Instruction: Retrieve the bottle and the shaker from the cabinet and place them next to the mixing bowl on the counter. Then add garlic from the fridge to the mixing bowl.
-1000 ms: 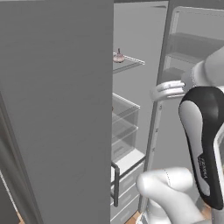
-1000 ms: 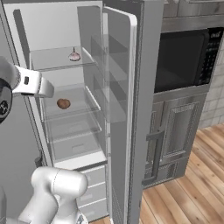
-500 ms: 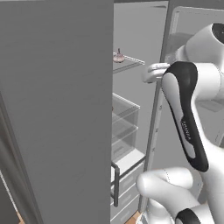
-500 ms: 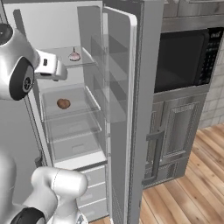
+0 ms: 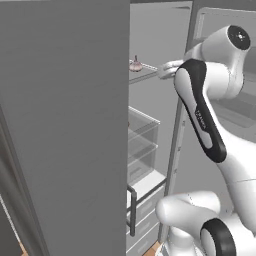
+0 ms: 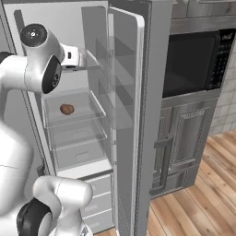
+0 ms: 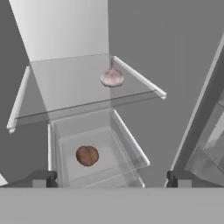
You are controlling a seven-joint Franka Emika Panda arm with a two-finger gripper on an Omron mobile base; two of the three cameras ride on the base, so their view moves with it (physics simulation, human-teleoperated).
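**Fridge stage: reaching for the garlic**

- Fridge [image 6: 138, 115]: door open, clear shelves and drawers showing.
- Arm: raised at upper-shelf height.
- Gripper [image 7: 111, 177]: jaws released wide, holding nothing.
- Brown lump [image 7: 87, 155]: on the lower shelf at 7 o'clock in the hand view; not wanted.
- Garlic [image 7: 112, 78]: on the glass shelf at 12 o'clock, well ahead.

Next, likely: advance, straddle the bulb, close.

No readable text, label, brand, number or sign is found anywhere. A faint pale marking is seen on the dark panel of the robot arm [image 5: 200, 117] in the left base view, but it is too blurred to be read.
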